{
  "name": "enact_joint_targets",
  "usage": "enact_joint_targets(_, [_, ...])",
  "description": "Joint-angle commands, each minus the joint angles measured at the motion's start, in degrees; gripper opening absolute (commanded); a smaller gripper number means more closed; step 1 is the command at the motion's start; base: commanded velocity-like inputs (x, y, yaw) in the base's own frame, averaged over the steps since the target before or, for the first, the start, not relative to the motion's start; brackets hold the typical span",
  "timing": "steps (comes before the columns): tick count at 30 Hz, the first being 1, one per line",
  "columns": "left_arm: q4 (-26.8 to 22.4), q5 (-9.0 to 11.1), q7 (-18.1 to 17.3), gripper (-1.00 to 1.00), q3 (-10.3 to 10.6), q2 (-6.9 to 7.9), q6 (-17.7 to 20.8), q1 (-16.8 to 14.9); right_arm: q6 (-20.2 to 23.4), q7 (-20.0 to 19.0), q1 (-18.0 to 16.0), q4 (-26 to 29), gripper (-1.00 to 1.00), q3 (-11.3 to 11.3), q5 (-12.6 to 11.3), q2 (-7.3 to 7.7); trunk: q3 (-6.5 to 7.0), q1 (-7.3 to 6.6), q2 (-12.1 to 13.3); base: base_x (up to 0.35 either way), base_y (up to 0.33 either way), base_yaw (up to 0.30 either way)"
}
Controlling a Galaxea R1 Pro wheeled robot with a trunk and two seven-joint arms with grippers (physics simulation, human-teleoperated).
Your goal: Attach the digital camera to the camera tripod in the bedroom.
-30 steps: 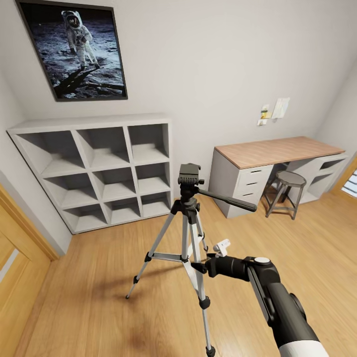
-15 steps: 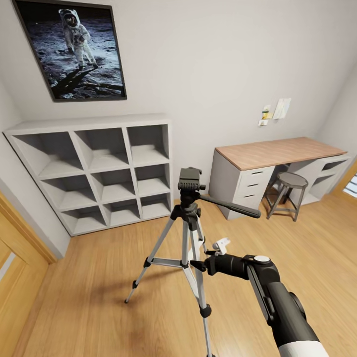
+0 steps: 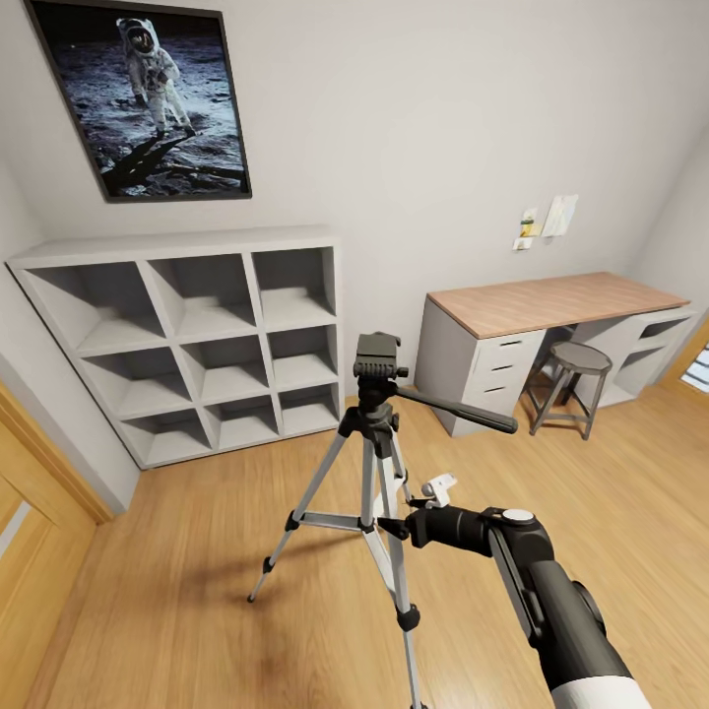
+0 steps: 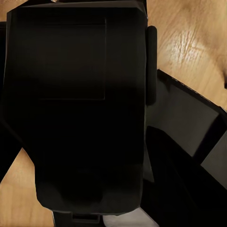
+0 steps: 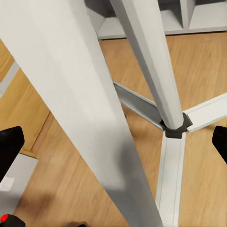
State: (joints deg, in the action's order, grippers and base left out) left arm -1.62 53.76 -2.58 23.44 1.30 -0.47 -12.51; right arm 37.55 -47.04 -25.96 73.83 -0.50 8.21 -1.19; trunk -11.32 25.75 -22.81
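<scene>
A: We're parked in front of the camera tripod (image 3: pixel 376 463), standing on the plank floor (image 3: pixel 197 591) of the bedroom, legs spread, black head up top and the pan handle (image 3: pixel 455 410) sticking out toward the desk surface (image 3: pixel 551 300).

B: And our right arm (image 3: pixel 532 581) reaches in low, its right hand (image 3: pixel 406 530) right at the tripod's legs, just below the handle. From the right wrist view we see the silver legs (image 5: pixel 85 118) up close, between two black fingertips (image 5: pixel 9 146) set wide apart. Nothing pinched there: that hand is released.

A: Agreed. Beyond the tripod sits the grey-white cube shelf (image 3: pixel 187 335) against the wall, with the astronaut poster (image 3: pixel 143 98) above it. A round stool (image 3: pixel 569 379) is tucked at the desk.

B: The left hand?

A: From the left wrist view, a big black boxy shape (image 4: pixel 75 109) sits right against the lens, over the wood floor. We take it for the digital camera, but we can't tell whether the fingers are clenched on it.
</scene>
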Motion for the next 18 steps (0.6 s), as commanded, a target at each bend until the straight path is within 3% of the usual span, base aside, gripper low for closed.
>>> enact_joint_targets(1, [0.0,0.5,-0.2,-1.00,0.5,0.05,-0.1,-0.1,0.0,-0.3,-0.1,-0.3,1.00,-2.2,0.5,-0.56,-0.11,0.03,-0.1,0.000,0.000,0.000])
enact_joint_targets(4, [0.0,0.5,-0.2,-1.00,0.5,0.08,-0.1,0.0,-0.4,-0.2,-0.1,-1.3,1.00,-4.7,0.5,-1.07,-0.11,0.03,-0.1,0.000,0.000,0.000])
enact_joint_targets(7, [0.0,0.5,-0.2,-1.00,0.5,0.10,-0.1,-0.1,-0.6,-0.2,-0.1,-2.3,1.00,-5.7,0.6,-1.26,-0.11,0.03,-0.1,0.000,0.000,0.000])
enact_joint_targets(18, [0.0,0.5,-0.2,-1.00,0.5,0.10,-0.1,0.0,-0.8,-0.2,-0.1,-3.0,1.00,-5.9,0.6,-1.27,-0.11,0.03,-0.1,0.000,0.000,0.000])
